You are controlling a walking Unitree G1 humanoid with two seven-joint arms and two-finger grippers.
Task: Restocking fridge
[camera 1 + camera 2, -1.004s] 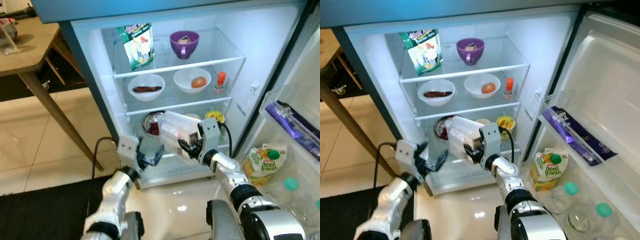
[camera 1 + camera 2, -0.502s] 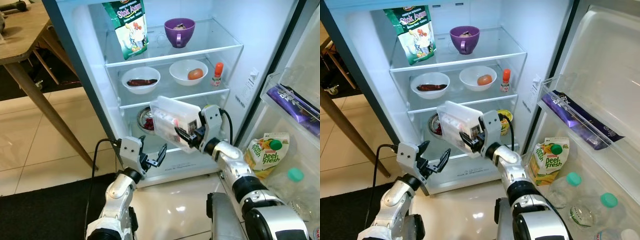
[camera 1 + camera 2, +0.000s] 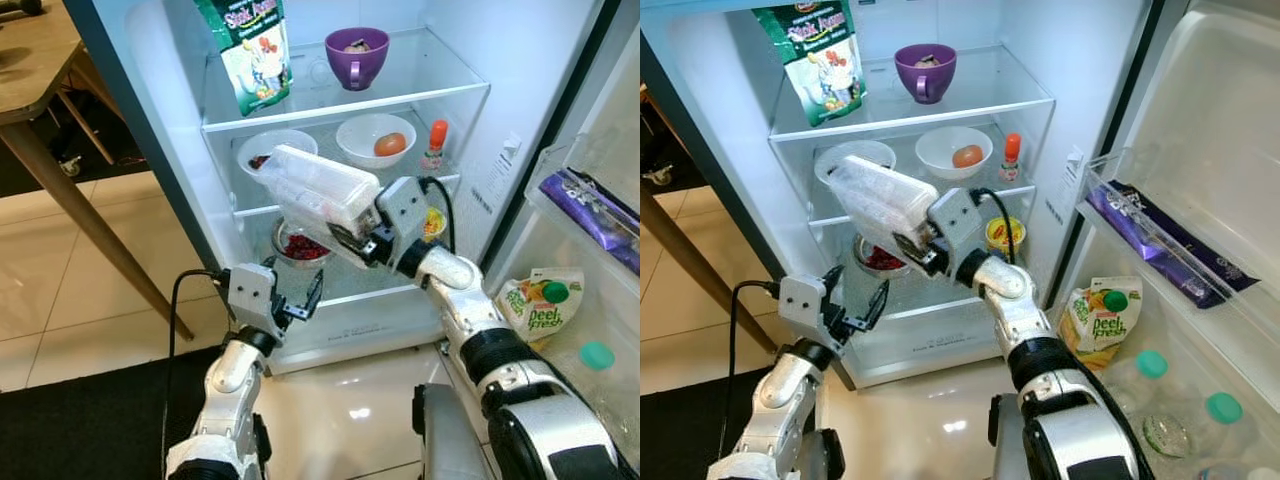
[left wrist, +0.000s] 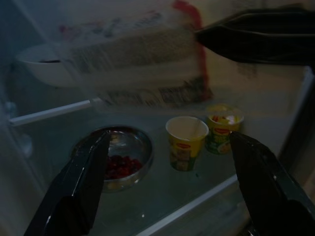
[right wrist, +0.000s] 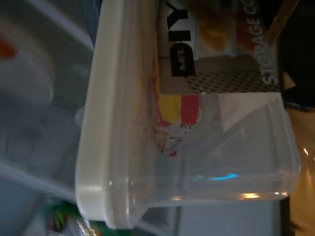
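Observation:
My right gripper (image 3: 352, 240) is shut on a clear plastic storage container (image 3: 318, 188) with a white lid and a paper label. It holds the container tilted in front of the open fridge's middle shelf (image 3: 440, 186); the right wrist view shows the container (image 5: 187, 113) up close. My left gripper (image 3: 297, 303) stands open, low before the bottom shelf, holding nothing. Past its fingers (image 4: 78, 191) I see a steel bowl of red berries (image 4: 118, 157) and two yellow cups (image 4: 184, 140) under the container.
The top shelf carries a green bag (image 3: 248, 50) and a purple cup (image 3: 357, 55). On the middle shelf are two white bowls (image 3: 377, 140) and a small orange-capped bottle (image 3: 435, 145). The door at right holds a juice pouch (image 3: 540, 305) and a purple packet (image 3: 590, 215). At left stands a wooden table (image 3: 30, 70).
My right gripper has lifted the container up and leftward, from bottom-shelf height to the middle shelf. The left gripper stays open and low. The camera has shifted closer.

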